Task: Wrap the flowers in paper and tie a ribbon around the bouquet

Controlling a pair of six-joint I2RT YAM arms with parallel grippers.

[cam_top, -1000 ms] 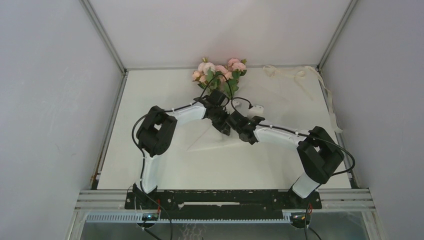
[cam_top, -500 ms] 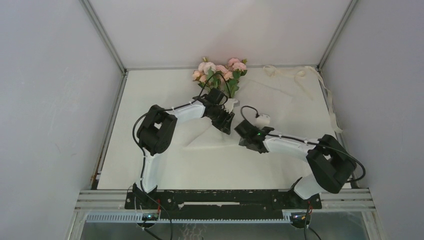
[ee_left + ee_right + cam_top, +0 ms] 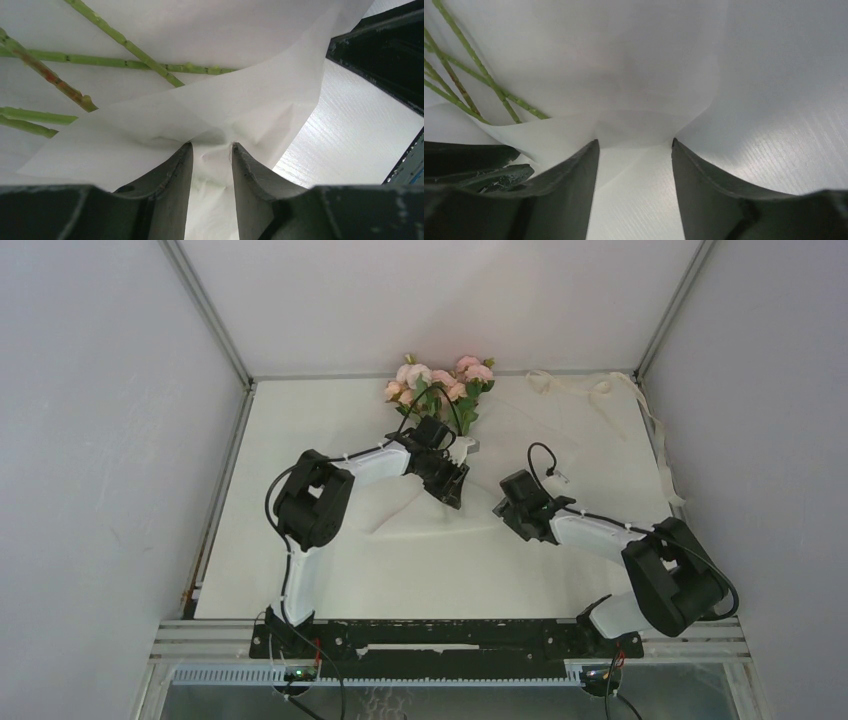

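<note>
Near the middle of the tabletop [image 3: 255,540], the left gripper [image 3: 211,148] has its jaws part open over the paper [image 3: 240,100]. The wrist view shows the sheet puckered and creased between the two tips. The paper lies spread across the middle of the tabletop, and one flap is lifted over the thin green stems [image 3: 125,62], which cross loosely under it. The flowers [image 3: 440,382] point toward the far edge, blooms just short of the back wall, stems running back toward the near edge under the left arm.

To the right, the right gripper [image 3: 634,144] hangs low over the sheet with its jaws spread and nothing between them; a curled paper edge lies just ahead of its tips. The ribbon [image 3: 592,386] sits heaped in the far right corner, well apart from both arms, with a tail trailing along the right edge.

The paper looks very light, limp and easily torn or crumpled, so it is best gripped at a free edge or corner. The stems are probably springy and likely to roll.
</note>
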